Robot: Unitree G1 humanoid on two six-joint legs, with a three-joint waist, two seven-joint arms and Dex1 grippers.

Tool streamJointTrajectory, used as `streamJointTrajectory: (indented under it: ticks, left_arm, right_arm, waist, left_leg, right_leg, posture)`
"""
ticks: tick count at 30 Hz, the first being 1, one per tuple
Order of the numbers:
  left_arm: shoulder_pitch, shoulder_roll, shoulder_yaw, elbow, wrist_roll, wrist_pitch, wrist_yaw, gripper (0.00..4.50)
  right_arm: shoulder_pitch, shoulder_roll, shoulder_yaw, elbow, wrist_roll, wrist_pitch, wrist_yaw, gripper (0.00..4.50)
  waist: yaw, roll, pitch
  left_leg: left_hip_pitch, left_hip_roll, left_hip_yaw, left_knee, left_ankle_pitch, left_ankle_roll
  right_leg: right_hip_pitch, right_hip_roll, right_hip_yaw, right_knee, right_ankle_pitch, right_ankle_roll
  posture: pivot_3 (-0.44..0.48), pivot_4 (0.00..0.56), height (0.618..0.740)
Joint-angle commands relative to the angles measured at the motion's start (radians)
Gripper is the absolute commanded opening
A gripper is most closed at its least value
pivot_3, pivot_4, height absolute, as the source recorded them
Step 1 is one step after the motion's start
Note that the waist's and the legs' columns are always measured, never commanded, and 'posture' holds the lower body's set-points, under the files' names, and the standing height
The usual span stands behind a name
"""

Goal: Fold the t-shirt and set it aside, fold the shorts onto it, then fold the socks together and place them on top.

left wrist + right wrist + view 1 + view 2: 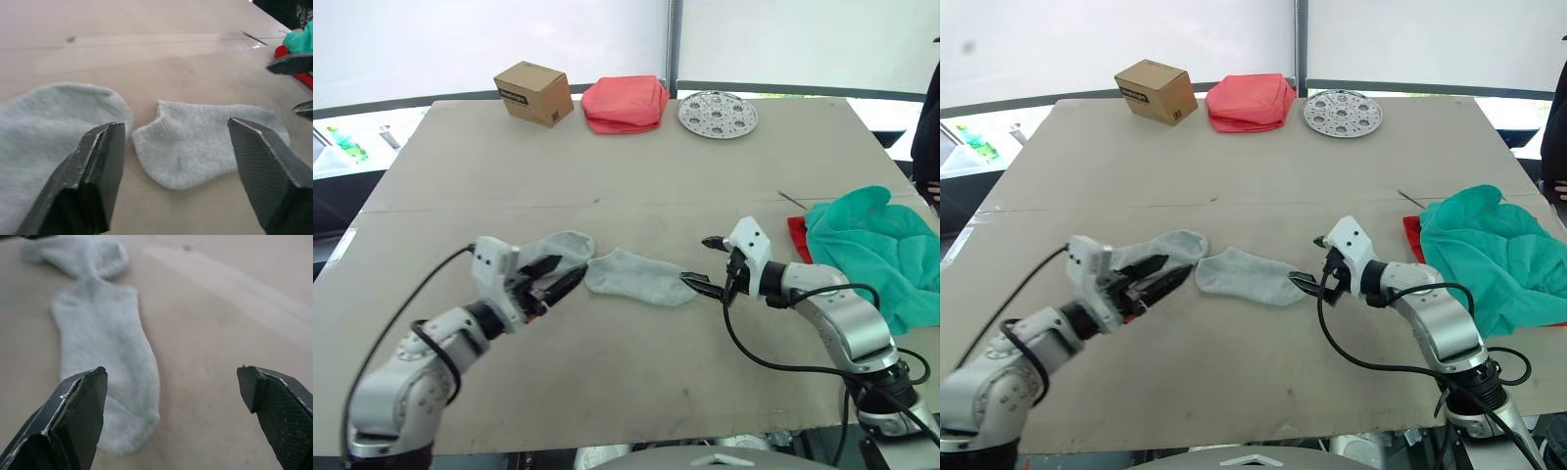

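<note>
- Near the middle of the tan table [636, 147], two small light grey fabric socks [639, 275] lie flat, end to end and just touching; the left one sits partly under the left gripper [558, 277], the right one reaches to the right gripper [703, 262]
- Both grippers are spread wide with nothing between the fingers, one over the left sock, one at the outer end of the right sock
- At the right edge, the teal-green fabric shorts [867, 240] lie crumpled on a sliver of bright red t-shirt [797, 235], which looks unfolded
- Risk: a closing finger could catch just one layer of thin knit, so the sock drags or bunches instead of lifting
- Risk: the shirt and shorts seem unfolded, so stacking socks there would be out of order
- Far off: one brown cardboard box [534, 92], one folded salmon-pink cloth [626, 103], one perforated round metal plate [717, 114]
</note>
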Motion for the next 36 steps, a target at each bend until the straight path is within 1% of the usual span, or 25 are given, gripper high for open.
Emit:
streamJointTrajectory:
  ticks: [1, 4, 8, 11, 12, 13, 14, 15, 16, 17, 18, 19, 20, 21, 22, 24, 26, 31, 36]
  left_arm:
    - [-0.057, 0.082, -0.018, 0.118, 0.120, -0.071, -0.042, 3.68]
    - [-0.081, 0.161, -0.115, 0.223, 0.241, -0.147, -0.119, 3.68]
    - [-0.127, 0.202, -0.192, 0.356, 0.338, -0.215, -0.182, 3.68]
    - [-0.146, 0.226, -0.257, 0.451, 0.428, -0.292, -0.225, 3.68]
    - [-0.159, 0.219, -0.263, 0.480, 0.444, -0.309, -0.220, 3.44]
    - [-0.173, 0.214, -0.268, 0.507, 0.458, -0.330, -0.221, 3.29]
    - [-0.182, 0.213, -0.273, 0.528, 0.471, -0.358, -0.230, 3.00]
    - [-0.190, 0.213, -0.276, 0.548, 0.484, -0.387, -0.238, 2.59]
    - [-0.193, 0.216, -0.280, 0.561, 0.496, -0.415, -0.250, 2.07]
    - [-0.196, 0.216, -0.271, 0.566, 0.488, -0.448, -0.272, 2.01]
    - [-0.203, 0.212, -0.256, 0.568, 0.470, -0.466, -0.295, 1.28]
    - [-0.212, 0.210, -0.241, 0.567, 0.451, -0.483, -0.318, 1.12]
    - [-0.222, 0.206, -0.224, 0.558, 0.425, -0.492, -0.344, 0.77]
    - [-0.234, 0.203, -0.209, 0.546, 0.396, -0.489, -0.367, 0.24]
    - [-0.249, 0.199, -0.194, 0.527, 0.362, -0.474, -0.389, 0.01]
    - [-0.295, 0.207, -0.193, 0.460, 0.312, -0.443, -0.434, 0.01]
    - [-0.360, 0.211, -0.209, 0.397, 0.267, -0.376, -0.454, 0.01]
    - [-0.499, 0.191, -0.276, 0.326, 0.238, -0.245, -0.466, 0.01]
    - [-0.554, 0.169, -0.333, 0.300, 0.252, -0.187, -0.464, 0.01]
  right_arm:
    - [-0.036, 0.000, -0.006, -0.039, 0.040, -0.005, 0.018, 4.50]
    - [-0.048, -0.008, 0.037, -0.028, 0.025, -0.018, 0.026, 4.50]
    - [-0.067, -0.029, 0.122, -0.010, -0.014, -0.064, 0.068, 4.50]
    - [-0.088, -0.022, 0.146, 0.017, -0.023, -0.082, 0.069, 4.50]
    - [-0.092, -0.021, 0.149, 0.023, -0.027, -0.087, 0.069, 4.50]
    - [-0.093, -0.022, 0.151, 0.028, -0.031, -0.092, 0.070, 4.50]
    - [-0.093, -0.023, 0.151, 0.030, -0.033, -0.095, 0.070, 4.50]
    - [-0.090, -0.023, 0.148, 0.032, -0.034, -0.095, 0.068, 4.50]
    - [-0.087, -0.025, 0.144, 0.033, -0.034, -0.095, 0.067, 4.50]
    - [-0.083, -0.027, 0.140, 0.032, -0.033, -0.095, 0.066, 4.50]
    - [-0.079, -0.028, 0.134, 0.031, -0.030, -0.094, 0.064, 4.50]
    - [-0.076, -0.027, 0.129, 0.030, -0.027, -0.093, 0.061, 4.50]
    - [-0.075, -0.026, 0.124, 0.030, -0.024, -0.092, 0.060, 4.50]
    - [-0.075, -0.025, 0.122, 0.030, -0.024, -0.093, 0.058, 4.50]
    - [-0.076, -0.025, 0.120, 0.032, -0.025, -0.096, 0.057, 4.50]
    - [-0.078, -0.025, 0.104, 0.033, -0.019, -0.096, 0.052, 4.50]
    - [-0.075, -0.030, 0.085, 0.030, -0.016, -0.098, 0.045, 4.50]
    - [-0.091, -0.057, 0.072, 0.000, -0.045, -0.138, 0.033, 4.50]
    - [-0.138, -0.078, 0.101, -0.048, -0.114, -0.168, 0.005, 4.50]
  waist:
    - [0.003, 0.000, 0.000]
    - [0.004, 0.000, 0.000]
    - [0.004, 0.000, 0.000]
    - [0.004, 0.000, 0.000]
    - [0.004, 0.000, 0.000]
    - [0.005, 0.001, 0.001]
    - [0.007, 0.000, 0.000]
    - [0.007, 0.000, 0.000]
    - [0.007, 0.000, 0.000]
    - [0.007, 0.000, 0.000]
    - [0.007, 0.000, 0.000]
    - [0.008, 0.000, 0.000]
    - [0.008, 0.000, 0.000]
    - [0.009, 0.000, 0.000]
    - [0.011, 0.000, 0.000]
    - [0.015, -0.002, 0.000]
    - [0.021, -0.003, 0.001]
    - [0.018, -0.004, 0.000]
    - [0.009, -0.003, 0.000]
  left_leg:
    - [0.000, -0.001, 0.000, 0.000, 0.000, 0.000]
    - [0.000, -0.001, 0.000, 0.000, 0.000, 0.000]
    - [-0.003, -0.001, 0.001, -0.001, -0.001, 0.001]
    - [-0.005, -0.001, 0.002, -0.001, -0.001, 0.001]
    - [-0.005, -0.001, 0.003, -0.001, -0.001, 0.001]
    - [-0.005, -0.001, 0.003, -0.001, -0.001, 0.001]
    - [-0.004, -0.001, 0.003, -0.001, -0.001, 0.001]
    - [-0.003, -0.001, 0.003, -0.001, -0.001, 0.001]
    - [-0.003, -0.001, 0.003, -0.001, -0.001, 0.001]
    - [-0.003, -0.001, 0.003, -0.001, -0.001, 0.001]
    - [-0.003, 0.000, 0.003, 0.000, -0.001, 0.001]
    - [-0.003, 0.000, 0.003, -0.001, -0.001, 0.001]
    - [-0.004, 0.000, 0.003, 0.000, -0.001, 0.001]
    - [-0.004, 0.000, 0.003, 0.000, -0.001, 0.001]
    - [-0.005, 0.000, 0.003, -0.001, -0.001, 0.001]
    - [-0.008, 0.000, 0.002, 0.000, -0.001, 0.001]
    - [-0.010, 0.000, 0.000, 0.001, -0.001, 0.001]
    - [-0.011, -0.003, 0.000, 0.003, 0.000, 0.001]
    - [-0.010, -0.004, 0.001, 0.002, 0.002, -0.003]
  right_leg:
    - [0.000, 0.000, 0.000, 0.000, 0.000, 0.000]
    - [0.000, 0.000, 0.000, -0.001, 0.000, 0.000]
    - [-0.003, -0.001, 0.001, -0.001, 0.000, 0.000]
    - [-0.006, -0.001, 0.001, 0.000, 0.000, 0.000]
    - [-0.006, -0.001, 0.001, 0.000, 0.000, 0.000]
    - [-0.006, -0.002, 0.002, 0.000, 0.000, 0.000]
    - [-0.006, -0.002, 0.001, 0.000, 0.000, 0.000]
    - [-0.006, -0.002, 0.001, 0.000, 0.000, 0.000]
    - [-0.006, -0.002, 0.001, 0.000, 0.000, 0.000]
    - [-0.006, -0.002, 0.001, 0.000, 0.000, 0.000]
    - [-0.006, -0.002, 0.001, 0.001, 0.000, 0.000]
    - [-0.006, -0.002, 0.001, 0.000, 0.000, 0.000]
    - [-0.006, -0.002, 0.001, 0.000, 0.000, 0.000]
    - [-0.006, -0.002, 0.001, 0.000, 0.000, 0.000]
    - [-0.006, -0.002, 0.001, 0.000, 0.000, 0.000]
    - [-0.008, -0.002, 0.000, 0.000, 0.002, 0.002]
    - [-0.009, -0.002, -0.002, 0.000, 0.003, 0.002]
    - [-0.008, -0.002, -0.001, 0.000, 0.003, 0.004]
    - [-0.008, 0.001, 0.001, 0.001, 0.003, 0.005]
  posture:
    - [0.000, 0.150, 0.740]
    - [0.000, 0.150, 0.740]
    - [0.000, 0.150, 0.740]
    - [0.000, 0.150, 0.740]
    - [0.000, 0.150, 0.740]
    - [0.000, 0.150, 0.740]
    - [0.000, 0.150, 0.740]
    - [0.000, 0.150, 0.740]
    - [0.000, 0.150, 0.740]
    - [0.000, 0.150, 0.740]
    - [0.000, 0.150, 0.740]
    - [0.000, 0.150, 0.740]
    - [0.000, 0.150, 0.740]
    - [0.000, 0.150, 0.740]
    - [0.000, 0.150, 0.740]
    - [0.000, 0.150, 0.740]
    - [0.000, 0.150, 0.740]
    - [0.000, 0.150, 0.740]
    - [0.000, 0.150, 0.740]
